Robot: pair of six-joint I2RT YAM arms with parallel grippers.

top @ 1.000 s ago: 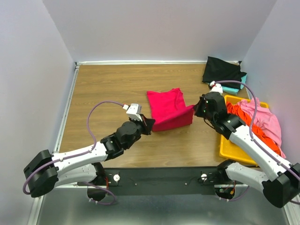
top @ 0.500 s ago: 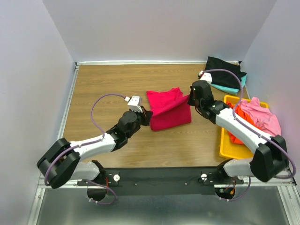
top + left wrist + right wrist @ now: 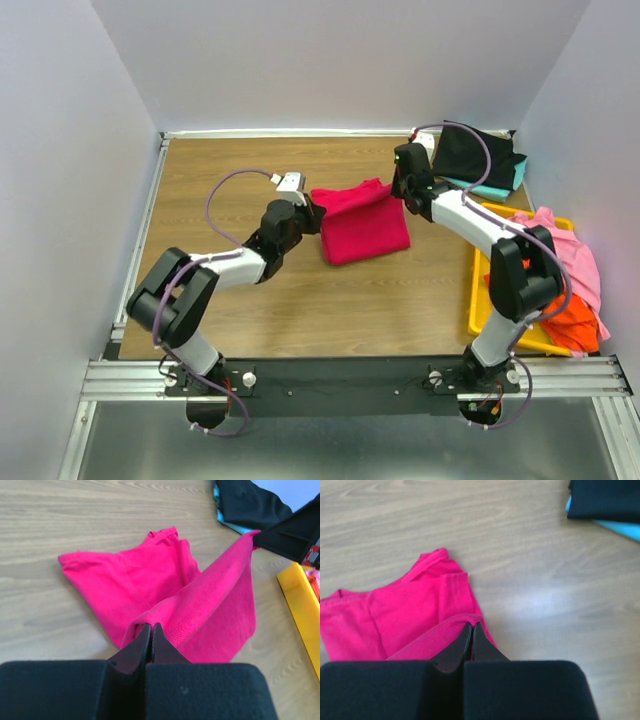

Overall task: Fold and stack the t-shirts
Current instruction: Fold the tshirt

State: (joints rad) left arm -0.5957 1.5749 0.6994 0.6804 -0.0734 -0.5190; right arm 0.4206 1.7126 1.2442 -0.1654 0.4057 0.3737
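Note:
A crimson-red t-shirt (image 3: 362,222) lies partly folded in the middle of the wooden table. My left gripper (image 3: 151,626) is shut on its left corner, and my right gripper (image 3: 471,626) is shut on its right corner; the held edge is lifted and stretched between them over the shirt's far part (image 3: 125,575). A folded black t-shirt (image 3: 475,152) rests on a teal one (image 3: 500,188) at the back right. Pink (image 3: 568,250) and orange (image 3: 572,325) t-shirts are heaped in the bin.
A yellow plastic bin (image 3: 478,300) stands along the right edge of the table (image 3: 230,170). White walls close in the back and both sides. The arms' cables loop above the table near each wrist.
Both grippers have carried the red shirt's near edge away from the arm bases toward the back of the table, folding it over the rest of the shirt.

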